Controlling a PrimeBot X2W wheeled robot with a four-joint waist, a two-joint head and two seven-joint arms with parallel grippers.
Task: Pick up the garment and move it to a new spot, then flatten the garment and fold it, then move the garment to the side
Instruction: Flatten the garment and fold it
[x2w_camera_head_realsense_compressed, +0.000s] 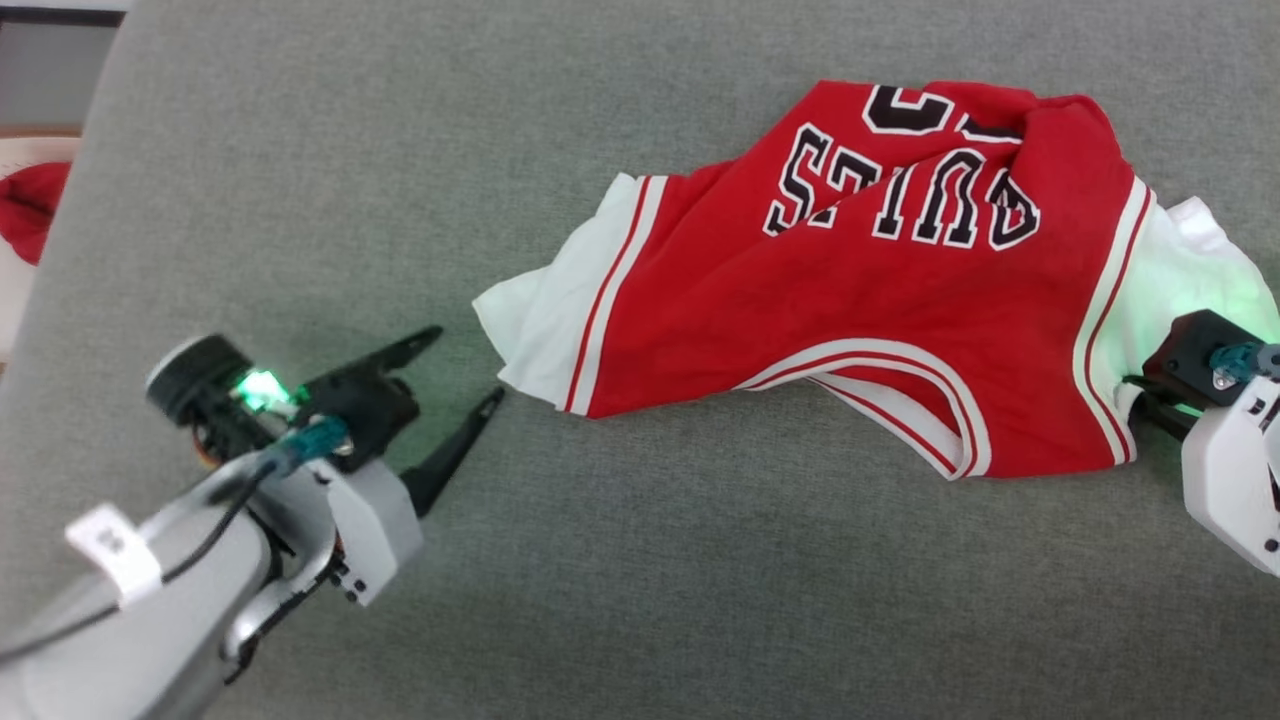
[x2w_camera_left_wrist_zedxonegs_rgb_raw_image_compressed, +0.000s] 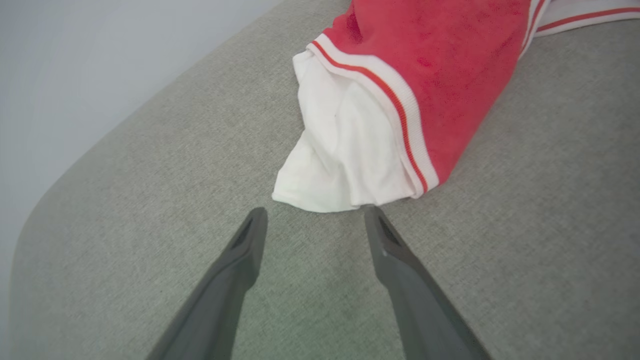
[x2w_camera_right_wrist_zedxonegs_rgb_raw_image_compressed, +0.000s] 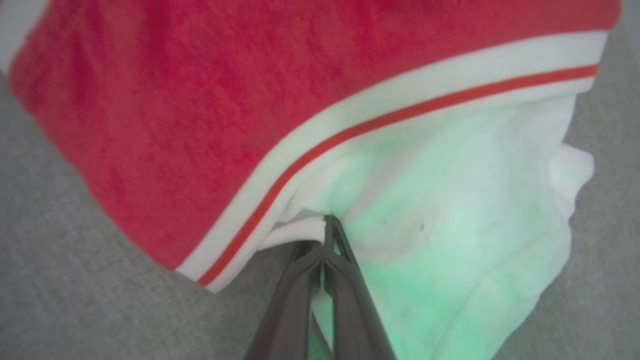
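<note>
my right pincer (x2w_camera_right_wrist_zedxonegs_rgb_raw_image_compressed: 327, 225) clenched on one white sleeve (x2w_camera_right_wrist_zedxonegs_rgb_raw_image_compressed: 450, 210) of the jersey (x2w_camera_head_realsense_compressed: 850, 320), left pincer (x2w_camera_left_wrist_zedxonegs_rgb_raw_image_compressed: 315, 214) released just short of the other sleeve (x2w_camera_left_wrist_zedxonegs_rgb_raw_image_compressed: 340, 150): it should nip that hem before both lift evenly.

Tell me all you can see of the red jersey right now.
The garment is a soft red jersey with white sleeve panels, red-white striped trim and black white-outlined letters. It lies crumpled, letters up, on the grey fabric surface. The right gripper is shut on one white sleeve; the open left gripper points at the other sleeve's edge.
</note>
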